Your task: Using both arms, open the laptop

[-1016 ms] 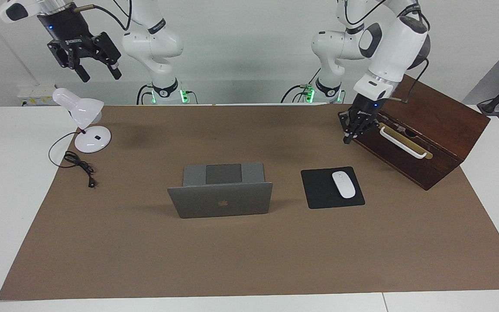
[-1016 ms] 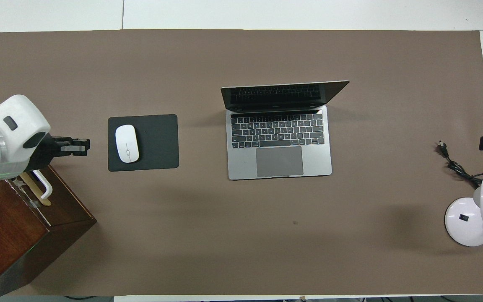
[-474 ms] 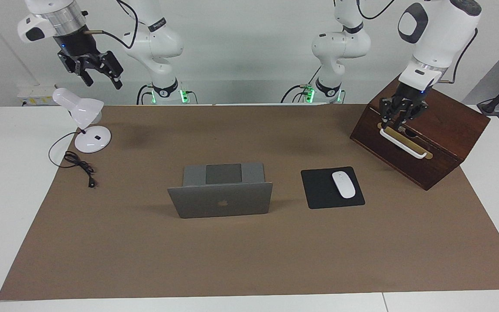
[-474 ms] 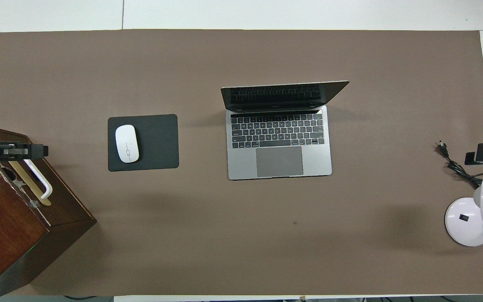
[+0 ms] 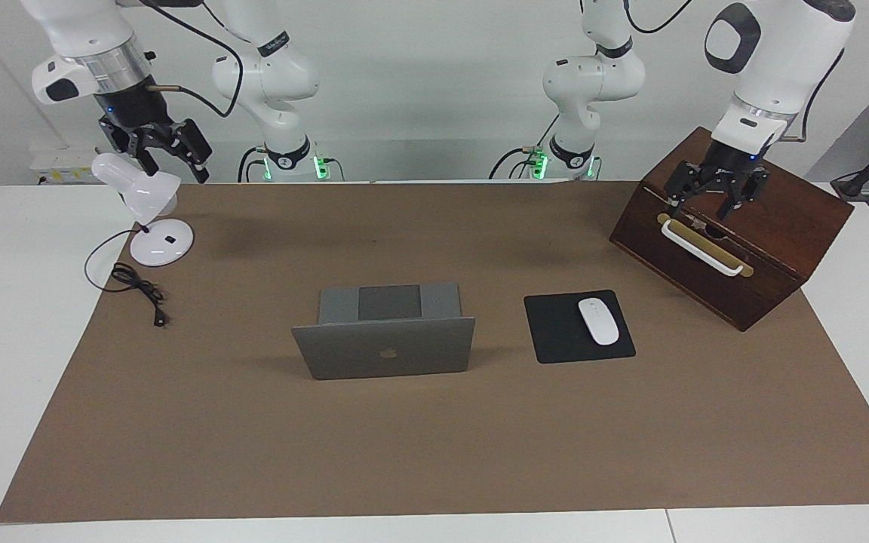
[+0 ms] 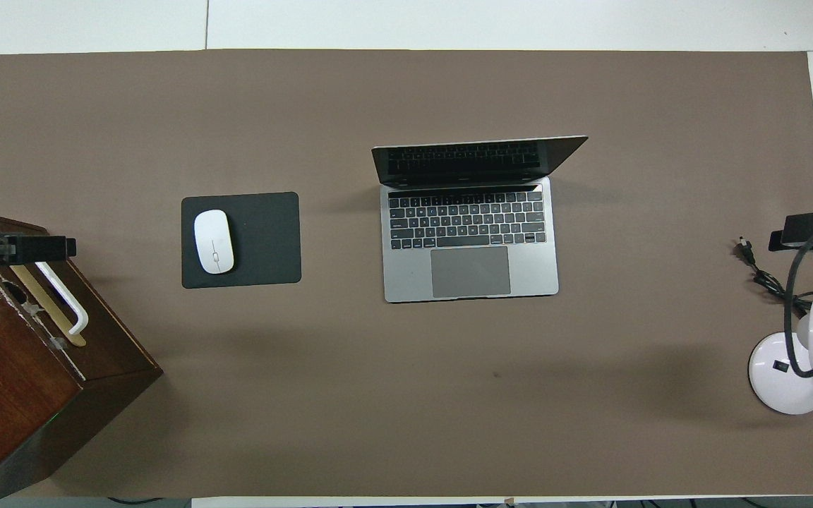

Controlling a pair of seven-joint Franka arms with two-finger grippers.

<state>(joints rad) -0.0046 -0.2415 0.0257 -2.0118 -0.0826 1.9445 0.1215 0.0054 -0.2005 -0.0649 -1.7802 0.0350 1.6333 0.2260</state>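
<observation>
Pulling away from the middle, the left arm has gone to its end of the tabletop [image 5: 434, 467], while the right has come down at the other. The left hand [image 5: 715, 205] was shut a moment ago; now its fingers are spread wide and hold nothing, up over the wooden box [image 5: 744, 249] near the white handle [image 5: 702, 249]. The right hand [image 5: 170, 154] hangs open and empty over the white lamp [image 5: 140, 196]. The laptop [image 5: 385, 332] sits mid-tabletop, beside the black mouse pad [image 5: 555, 328] and the mouse [image 5: 598, 321]. Its lid stands up, keys showing, and it has not moved. I think the job is done and the left arm is just backing off.
</observation>
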